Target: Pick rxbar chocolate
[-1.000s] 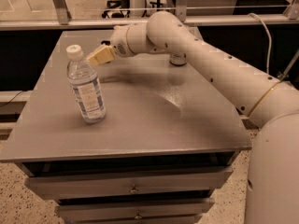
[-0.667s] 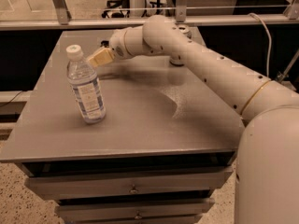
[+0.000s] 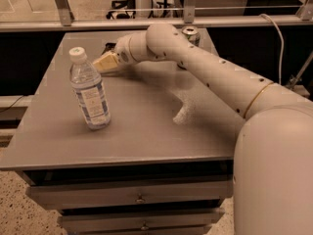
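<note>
The rxbar chocolate (image 3: 108,47) shows only as a small dark shape on the far left part of the grey table (image 3: 142,126), mostly hidden behind the gripper. My gripper (image 3: 104,62), with pale yellowish tips, is low over the table right in front of that dark shape, at the end of the white arm (image 3: 210,72) that reaches in from the right. A clear water bottle (image 3: 89,91) with a white cap stands upright just in front of and to the left of the gripper.
A green-and-silver drink can (image 3: 190,32) stands at the table's back edge, partly hidden behind the arm. A metal rail (image 3: 161,22) and glass run behind the table. Drawers (image 3: 139,197) sit under the tabletop.
The gripper has dropped slightly toward the table top at the far left. The bottle and can have not moved.
</note>
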`<state>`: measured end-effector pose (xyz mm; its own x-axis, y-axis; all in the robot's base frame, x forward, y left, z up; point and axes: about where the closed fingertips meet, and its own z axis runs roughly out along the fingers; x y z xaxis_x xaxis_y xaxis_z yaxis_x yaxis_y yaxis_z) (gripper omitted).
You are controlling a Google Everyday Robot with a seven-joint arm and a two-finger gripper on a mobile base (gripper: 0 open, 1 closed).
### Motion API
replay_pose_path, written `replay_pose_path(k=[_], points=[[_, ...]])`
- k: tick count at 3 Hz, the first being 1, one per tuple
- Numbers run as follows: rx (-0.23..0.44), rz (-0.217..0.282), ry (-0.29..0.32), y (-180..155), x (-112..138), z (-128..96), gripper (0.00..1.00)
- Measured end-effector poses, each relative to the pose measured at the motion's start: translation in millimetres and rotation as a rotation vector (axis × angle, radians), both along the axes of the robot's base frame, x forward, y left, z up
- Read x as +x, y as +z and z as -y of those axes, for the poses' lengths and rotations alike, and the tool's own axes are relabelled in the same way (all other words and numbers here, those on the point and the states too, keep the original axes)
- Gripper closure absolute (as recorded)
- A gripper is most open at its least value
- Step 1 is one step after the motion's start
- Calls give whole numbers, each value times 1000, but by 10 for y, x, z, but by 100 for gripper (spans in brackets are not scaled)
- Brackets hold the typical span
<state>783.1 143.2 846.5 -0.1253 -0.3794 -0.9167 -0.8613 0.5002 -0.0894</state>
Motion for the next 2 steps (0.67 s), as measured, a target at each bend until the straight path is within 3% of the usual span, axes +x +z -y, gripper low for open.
replay_pose_path(k=[1,2], points=[[-2,-2,-18,-45,40,21,38],[-7,2,-35,-46,49,72,70]])
